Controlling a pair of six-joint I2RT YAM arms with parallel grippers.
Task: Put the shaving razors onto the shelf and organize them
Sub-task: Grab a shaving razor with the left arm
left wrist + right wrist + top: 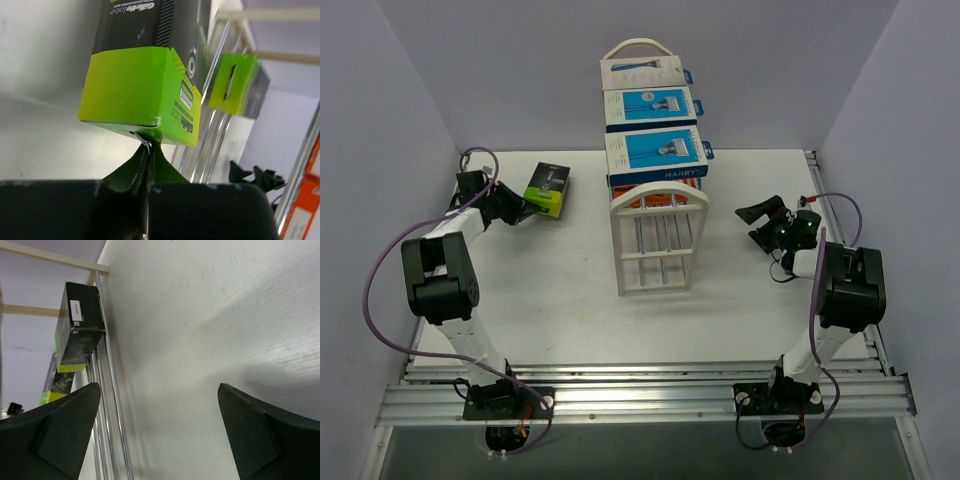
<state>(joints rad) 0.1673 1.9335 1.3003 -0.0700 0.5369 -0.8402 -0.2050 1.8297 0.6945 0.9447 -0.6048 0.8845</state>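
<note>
The cream-white shelf (pixel 658 262) stands mid-table with three blue-and-white razor boxes (pixel 656 150) on its upper tiers and an orange box (pixel 660 199) below them. My left gripper (pixel 512 213) is shut on the edge of a black-and-lime-green razor box (pixel 547 189) at the table's left; in the left wrist view the box (pixel 142 95) sits just past my fingertips (pixel 145 172). Another black-and-lime box (pixel 234 85) rests on a lower shelf tier, also seen in the right wrist view (pixel 80 330). My right gripper (pixel 760 222) is open and empty, right of the shelf.
Chrome shelf bars (pixel 107 405) run close to the left of my right fingers (pixel 65 435). Grey walls enclose the table on the left, back and right. An aluminium rail (pixel 640 392) runs along the near edge.
</note>
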